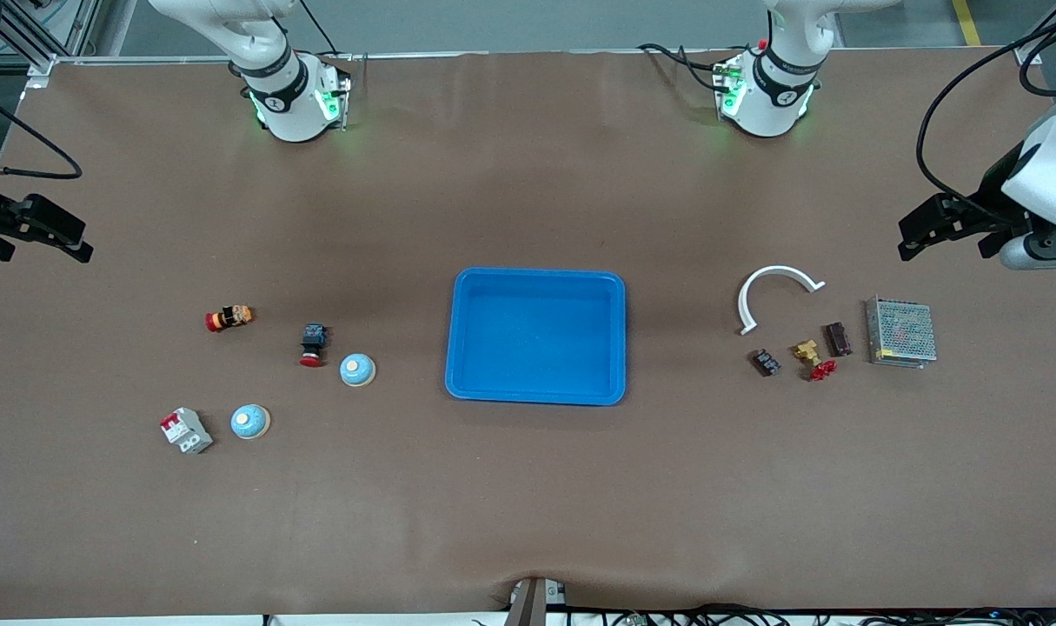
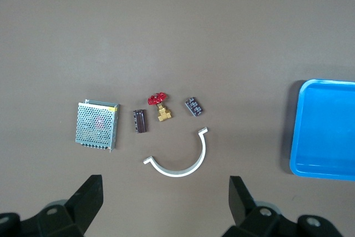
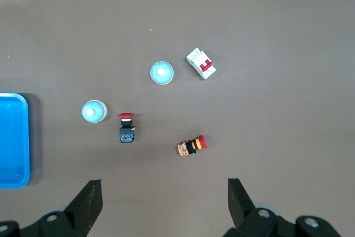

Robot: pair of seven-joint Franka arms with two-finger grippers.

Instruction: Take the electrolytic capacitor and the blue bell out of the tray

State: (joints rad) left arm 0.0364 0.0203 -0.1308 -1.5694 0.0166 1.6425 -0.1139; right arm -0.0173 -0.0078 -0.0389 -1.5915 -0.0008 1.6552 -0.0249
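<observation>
A: Blue tray mid-bench, empty. Nothing inside to lift out.

B: Agreed. Two blue bells on the bench toward the right arm's end: one close to the tray, another farther out, beside a white circuit breaker. Both under the right gripper, ahead of its tips, jaws wide apart and holding nothing.

A: Left gripper?

B: Jaws spread too, empty, hanging over the bench at the left arm's end. Below and ahead of them: white curved clip, dark brown block, possibly the capacitor, brass valve with red handle, small black module, mesh power supply.

A: Risks?

B: Mostly misjudging the job: looks finished, so any further reach likely disturbs parts already out. Small pieces packed close under the left jaws; easy to nudge the valve while going for a neighbour. Bells round and smooth, prone to slipping or rolling toward the tray.
</observation>
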